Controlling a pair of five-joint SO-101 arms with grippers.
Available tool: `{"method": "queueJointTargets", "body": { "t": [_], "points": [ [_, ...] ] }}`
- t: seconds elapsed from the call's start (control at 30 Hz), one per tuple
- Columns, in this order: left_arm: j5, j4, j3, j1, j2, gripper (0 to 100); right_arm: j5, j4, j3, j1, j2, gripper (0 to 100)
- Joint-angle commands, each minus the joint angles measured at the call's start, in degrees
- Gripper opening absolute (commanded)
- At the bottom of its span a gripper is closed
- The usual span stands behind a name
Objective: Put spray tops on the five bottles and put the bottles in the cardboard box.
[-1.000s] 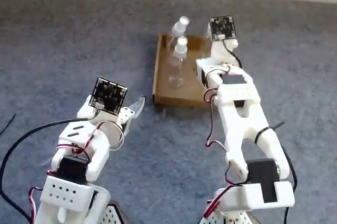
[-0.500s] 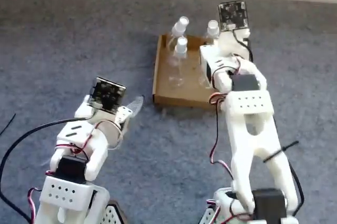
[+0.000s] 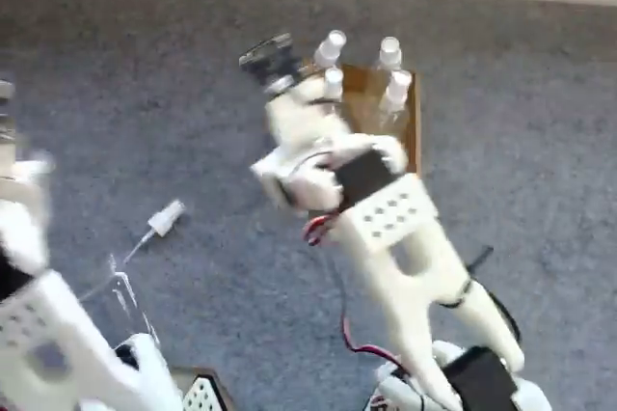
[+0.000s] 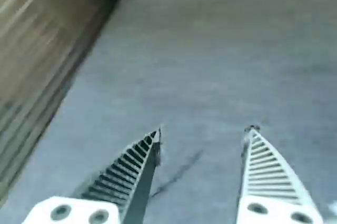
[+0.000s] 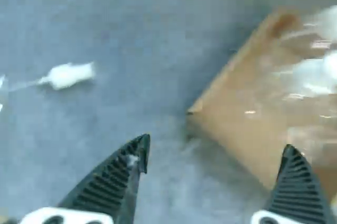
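The brown cardboard box (image 3: 413, 136) sits near the far edge of the grey table (image 3: 540, 160) and holds four clear plastic bottles (image 3: 396, 93), each capped in white. A loose white spray top (image 3: 166, 218) lies toward the table's left edge. The right gripper (image 5: 216, 148) hangs above the box's corner with its fingers wide apart. The left gripper (image 4: 203, 132) has its fingers partly open, empty.

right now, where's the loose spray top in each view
high view: spray top lies on the carpet, left of the cardboard box.
right wrist view: spray top on carpet beyond the left pincer, apart from the box's corner.
left wrist view: no spray top on the grey carpet beyond the left pincer.
shared landmark: the cardboard box, in the high and right wrist views.
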State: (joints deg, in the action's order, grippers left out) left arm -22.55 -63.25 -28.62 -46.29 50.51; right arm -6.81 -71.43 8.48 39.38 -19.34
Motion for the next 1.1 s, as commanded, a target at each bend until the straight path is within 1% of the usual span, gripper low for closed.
{"method": "queueJointTargets", "body": {
  "t": [0.0, 0.07, 0.13, 0.23, 0.33, 0.43, 0.57, 0.7, 0.83, 1.0, 1.07],
  "points": [
    [-4.04, -0.62, 9.19, -8.31, -10.95, 23, 1.67, -0.57, -3.12, 5.58, 2.77, 31.0],
    [-7.21, -3.25, 9.45, -8.66, -16.13, 23, 2.64, -0.57, -3.12, 6.73, 5.05, 31.0],
    [-10.64, -8.97, 8.40, -8.22, -19.65, 23, 2.73, -0.57, -3.12, 6.73, 6.64, 31.0],
    [-13.63, -15.47, 3.82, -4.70, -21.32, 23, 2.46, -0.66, -3.12, 5.05, 7.34, 31.0],
    [-14.33, -18.02, -4.09, 0.66, -19.74, 23, 2.37, -3.38, -1.89, 1.45, 7.52, 31.0],
    [-13.63, -18.20, -11.56, 5.32, -16.84, 24, 2.29, -6.02, 0.31, -3.30, 7.25, 31.0],
    [-7.82, -17.23, -19.03, 9.54, -14.90, 24, 2.29, -9.19, 1.98, -10.86, 7.25, 31.0],
    [-5.10, -14.15, -23.96, 10.33, -14.90, 24, 1.93, -12.88, 1.89, -17.80, 7.25, 31.0],
    [-4.84, -12.40, -28.26, 10.24, -14.90, 24, -4.92, -14.90, 1.71, -23.25, 7.25, 31.0],
    [-4.92, -11.08, -31.43, 10.42, -14.90, 24, -6.24, -18.24, 1.54, -29.85, 7.25, 31.0],
    [-5.10, -9.67, -33.10, 11.30, -14.99, 23, -8.62, -18.51, 1.54, -32.31, 7.25, 31.0]
  ]
}}
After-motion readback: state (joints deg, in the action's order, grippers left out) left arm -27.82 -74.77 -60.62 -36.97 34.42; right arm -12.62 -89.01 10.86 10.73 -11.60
